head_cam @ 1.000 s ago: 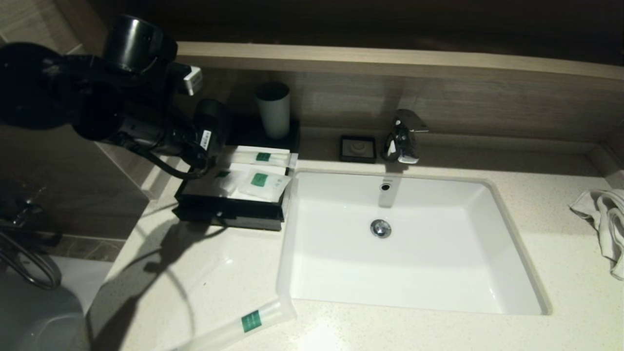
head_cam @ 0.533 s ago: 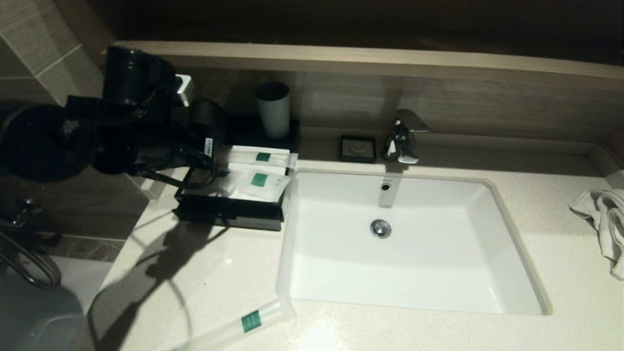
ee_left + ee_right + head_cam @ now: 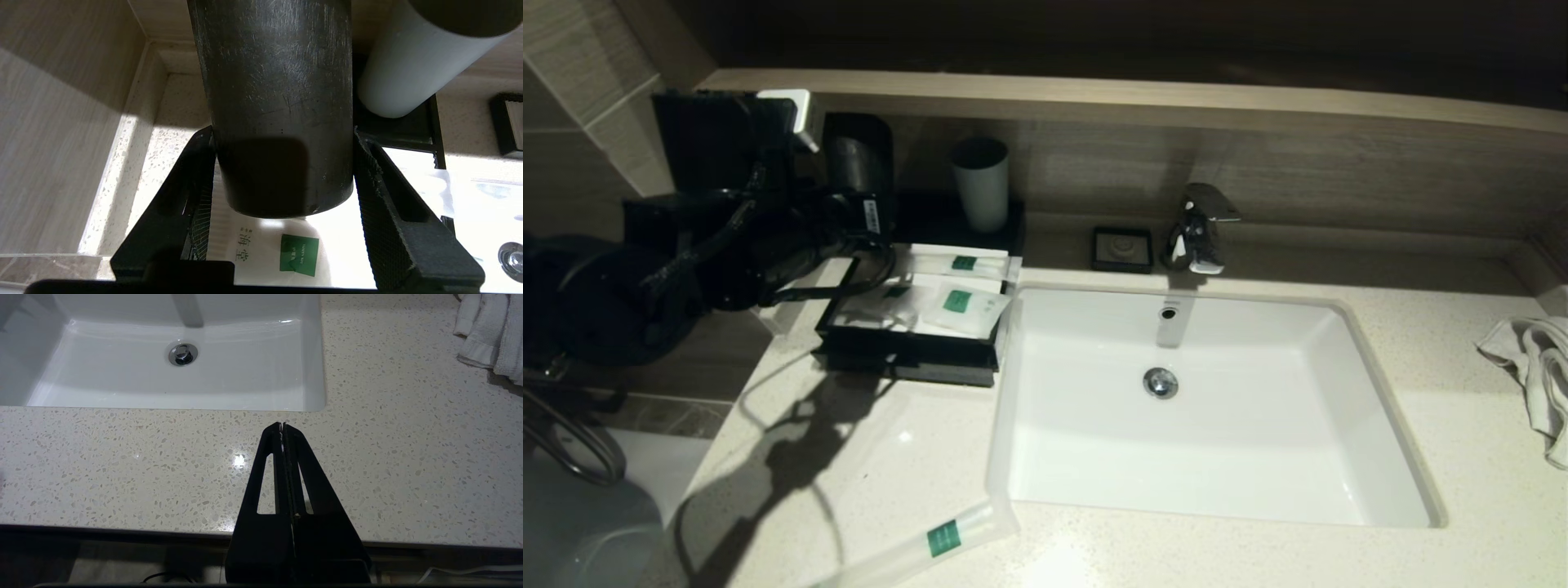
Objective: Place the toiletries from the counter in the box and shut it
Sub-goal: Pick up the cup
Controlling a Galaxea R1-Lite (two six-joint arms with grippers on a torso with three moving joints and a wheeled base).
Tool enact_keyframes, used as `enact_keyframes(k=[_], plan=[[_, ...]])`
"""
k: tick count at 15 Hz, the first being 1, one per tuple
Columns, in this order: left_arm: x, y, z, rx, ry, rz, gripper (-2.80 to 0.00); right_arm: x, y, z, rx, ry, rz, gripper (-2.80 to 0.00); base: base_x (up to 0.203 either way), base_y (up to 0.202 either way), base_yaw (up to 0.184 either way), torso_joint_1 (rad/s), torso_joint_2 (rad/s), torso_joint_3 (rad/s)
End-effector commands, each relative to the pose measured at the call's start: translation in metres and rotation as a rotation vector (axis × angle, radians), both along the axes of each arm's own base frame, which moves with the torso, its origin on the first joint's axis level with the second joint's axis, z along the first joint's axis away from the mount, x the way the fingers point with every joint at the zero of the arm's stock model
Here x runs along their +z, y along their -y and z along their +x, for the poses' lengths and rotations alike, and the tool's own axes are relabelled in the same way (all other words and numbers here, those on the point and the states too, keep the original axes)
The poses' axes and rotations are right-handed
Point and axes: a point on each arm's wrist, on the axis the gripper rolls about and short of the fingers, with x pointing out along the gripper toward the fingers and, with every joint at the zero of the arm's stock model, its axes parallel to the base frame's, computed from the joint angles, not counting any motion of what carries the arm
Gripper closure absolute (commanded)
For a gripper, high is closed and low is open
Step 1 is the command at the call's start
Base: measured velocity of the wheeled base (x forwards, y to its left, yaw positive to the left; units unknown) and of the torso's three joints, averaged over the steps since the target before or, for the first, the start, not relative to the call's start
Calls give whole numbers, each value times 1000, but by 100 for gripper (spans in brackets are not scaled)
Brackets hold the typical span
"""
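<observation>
Left gripper has its fingers clamped either side of the black tumbler, lifted clear above the box, likely to free the top panel where 3 packets lie. 1 long packet waits on the counter. Right gripper idles, fingers pressed together, over the counter's front edge.

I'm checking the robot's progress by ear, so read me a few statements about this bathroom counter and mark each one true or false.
1. The left gripper is shut on the black tumbler. True.
2. Every packet is in the box. False: one long packet lies on the counter in front of the sink.
3. The right gripper holds a towel. False: it is shut and empty; the towel lies apart.
4. A grey tumbler stands upright behind the box. True.
</observation>
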Motion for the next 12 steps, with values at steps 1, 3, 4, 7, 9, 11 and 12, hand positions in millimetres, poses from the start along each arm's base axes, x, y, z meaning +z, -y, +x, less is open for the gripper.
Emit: enact_keyframes(k=[1,3,4,7,9,11,12], plan=[[-9,0,1,2,7,-3,0,0,0,0,0,0,1,0,0,0,0,0,0,0],[-15,1,2,0,27,-9,0,0,0,0,0,0,1,0,0,0,0,0,0,0],[-18,1,4,0,31,-11,0,0,0,0,0,0,1,0,0,0,0,0,0,0],[-19,3,7,0,56,-21,0,0,0,0,0,0,1,0,0,0,0,0,0,0],[-20,3,7,-3,58,-23,0,0,0,0,0,0,1,0,0,0,0,0,0,0],[-21,3,6,-4,54,-22,0,0,0,0,0,0,1,0,0,0,0,0,0,0],[-22,3,6,-6,51,-21,0,0,0,0,0,0,1,0,0,0,0,0,0,0]])
